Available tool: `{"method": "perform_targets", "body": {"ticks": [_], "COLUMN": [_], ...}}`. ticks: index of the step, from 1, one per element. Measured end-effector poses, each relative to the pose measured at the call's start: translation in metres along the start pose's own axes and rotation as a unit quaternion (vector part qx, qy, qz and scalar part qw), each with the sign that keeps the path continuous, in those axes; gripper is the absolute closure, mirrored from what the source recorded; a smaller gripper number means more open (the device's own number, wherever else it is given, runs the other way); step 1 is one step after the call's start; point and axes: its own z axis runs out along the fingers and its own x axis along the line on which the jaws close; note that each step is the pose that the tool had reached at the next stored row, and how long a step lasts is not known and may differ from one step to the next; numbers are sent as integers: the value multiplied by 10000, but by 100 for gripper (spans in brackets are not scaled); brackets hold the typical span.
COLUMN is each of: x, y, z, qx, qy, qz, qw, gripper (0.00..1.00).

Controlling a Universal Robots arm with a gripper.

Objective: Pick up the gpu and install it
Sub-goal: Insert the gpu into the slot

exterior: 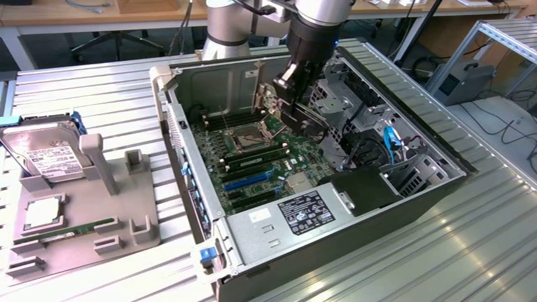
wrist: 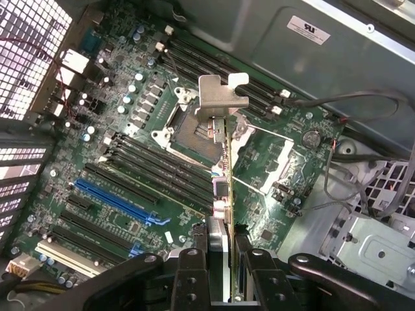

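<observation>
While the open computer case (exterior: 353, 245) lies on its side with its motherboard (exterior: 251, 157) facing up, the arm reaches down into it. Its gripper (wrist: 224, 259) hangs over the middle of the board, jaws pinching the gpu (wrist: 224, 168) near its middle. The card is seen edge-on in the wrist view, above the board and not touching it, over the cpu socket (wrist: 194, 126) and the memory slots. I judge the step in hand to be the carry to the slot: the card is picked up but not yet seated. The long blue expansion slot (wrist: 117, 201) lies off to one side of the card and, as far as the wrist view tells, at an angle to it. Seating would therefore call for turning and shifting the card until its lower edge runs along that slot. Its silver bracket (wrist: 217, 97) would need to face the case's perforated wall, and then comes a straight press. Room is tight on one flank, where the drive cage (exterior: 336, 107) and loose grey cables (wrist: 350, 100) stand near the arm. Over the slots the board is open.
</observation>
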Motion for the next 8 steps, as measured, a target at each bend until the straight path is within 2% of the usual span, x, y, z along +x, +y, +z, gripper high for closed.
{"method": "perform_targets", "body": {"ticks": [8], "x": [0], "y": [0], "z": [1], "qx": [-5], "qy": [6], "qz": [-187], "qw": [9998], "gripper": [73]}}
